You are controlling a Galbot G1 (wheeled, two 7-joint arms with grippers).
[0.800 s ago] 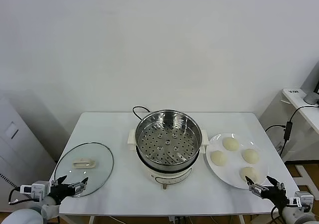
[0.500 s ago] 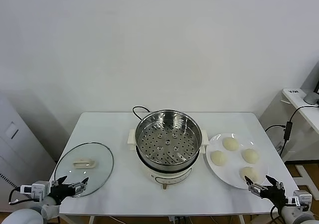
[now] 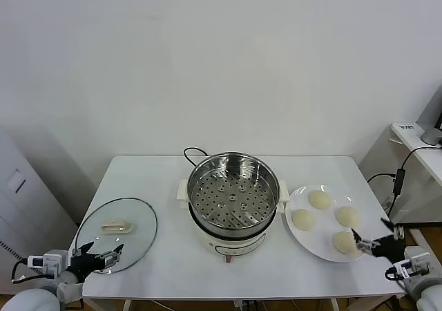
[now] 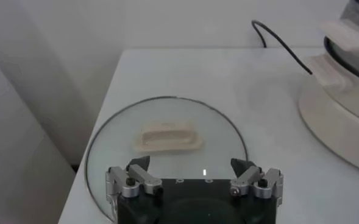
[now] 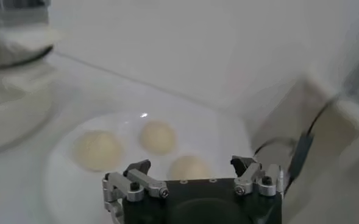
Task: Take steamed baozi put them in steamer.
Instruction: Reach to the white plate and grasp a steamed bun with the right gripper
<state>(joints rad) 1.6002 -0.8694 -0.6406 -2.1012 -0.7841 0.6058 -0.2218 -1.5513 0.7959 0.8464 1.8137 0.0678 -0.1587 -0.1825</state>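
Note:
Several cream-white steamed baozi (image 3: 319, 200) lie on a white plate (image 3: 324, 222) at the table's right. The steamer (image 3: 233, 199), a shiny steel pot with a perforated tray and nothing on it, stands mid-table on its cream base. My right gripper (image 3: 373, 240) is open at the plate's near right rim, just beside the nearest baozi (image 3: 343, 241). In the right wrist view another baozi (image 5: 189, 167) lies just beyond the open right gripper (image 5: 192, 163), apart from the fingers. My left gripper (image 3: 97, 256) is open and holds nothing at the table's front left.
A round glass lid (image 3: 117, 233) with a cream handle (image 4: 167, 137) lies flat at the left, right in front of the left gripper (image 4: 190, 164). A black cord (image 3: 193, 152) runs behind the steamer. A side table with cables stands off to the right.
My right gripper has moved right and away from the table's front edge, to the plate's right side by the nearest baozi. The left arm has hardly moved.

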